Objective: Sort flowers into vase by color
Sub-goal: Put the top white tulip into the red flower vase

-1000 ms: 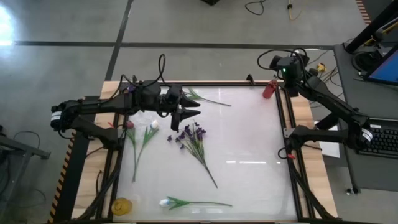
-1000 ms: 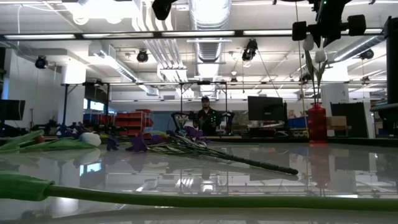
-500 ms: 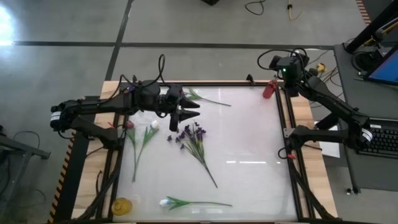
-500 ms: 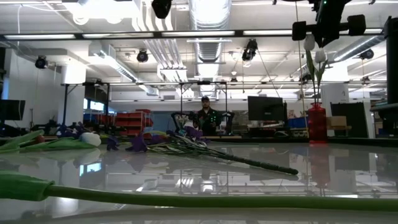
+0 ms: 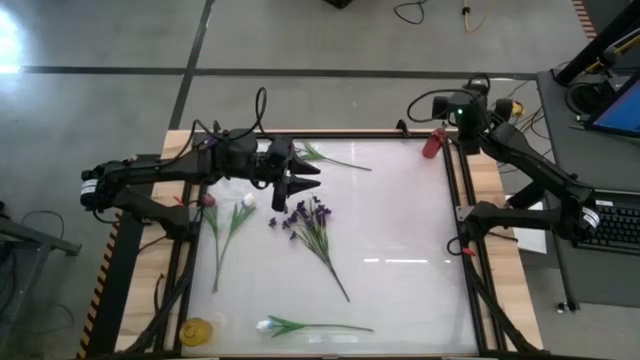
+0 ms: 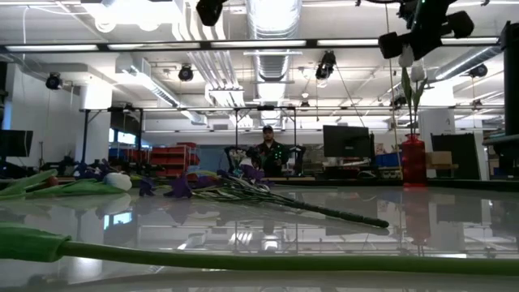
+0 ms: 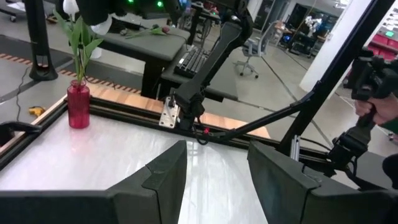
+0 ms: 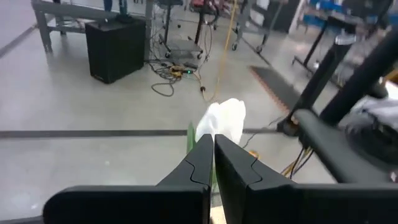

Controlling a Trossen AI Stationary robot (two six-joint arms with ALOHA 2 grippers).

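Observation:
A red vase [image 5: 432,143] stands at the table's far right corner with white tulips [image 7: 81,38] upright in it. My right gripper [image 8: 213,148] hovers shut just above the vase, a white bud [image 8: 224,121] right beyond its fingertips. My left gripper [image 7: 217,180] is open and holds nothing, raised over the table's far left, near a purple spray [image 5: 312,225]. On the table lie a white tulip [image 5: 240,215], a pink-red bud [image 5: 208,201], another white tulip [image 5: 300,326] near the front edge, and a green stem [image 5: 332,158] at the far side. My right gripper is shut beside the white bud [image 8: 219,127] that stands in the red vase. I cannot tell whether its fingers touch the bud or the leaf behind them.
A yellow object [image 5: 195,330] lies on the white table top at the near left corner. Black rails frame the white table top [image 5: 400,240], whose right half is bare. In the room beyond the table a person [image 6: 268,154] stands far off.
My right gripper has rolled about its own pointing line while staying above the red vase; in the low view its body now slants instead of sitting level. The flowers on the table have not moved.

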